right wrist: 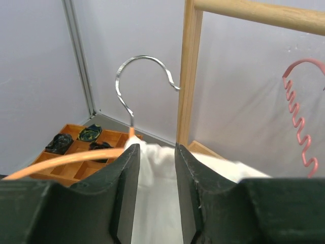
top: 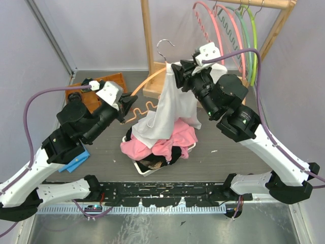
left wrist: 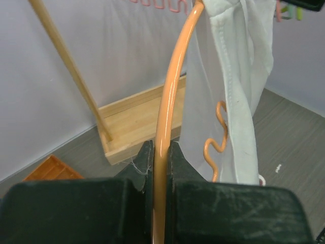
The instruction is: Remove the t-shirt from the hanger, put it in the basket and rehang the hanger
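You had the left gripper point(left wrist: 160, 152) clamped tight on the bare orange arm of the hanger point(left wrist: 170, 91), so that end was anchored fine. The right gripper point(right wrist: 152, 152) sat up at the neck, just below the metal hook point(right wrist: 137, 76). Its jaws were parted with white t-shirt point(top: 172, 107) cloth between them. It looked loose rather than pinched to me, but I couldn't swear to it.

The shirt was bunched on the hanger's other half, held up in the air. Its hem reached down to the pink clothes point(top: 167, 145) piled in the bin on the table point(top: 244, 162).

My take on what that step needed:

- **Grip:** a proper bite on the shoulder fabric, a bit away from the hook, not right at the collar.
- **Pull:** along the covered arm and off its tip, not straight down.
- **Hold:** the left side kept still, or easing the opposite way, so the hanger didn't just follow the cloth.
- **Snags:** the wavy bit of the hanger looked like the likeliest place to catch. The wooden post point(right wrist: 189, 76) was also close behind the hook, so I'd have gone slow.
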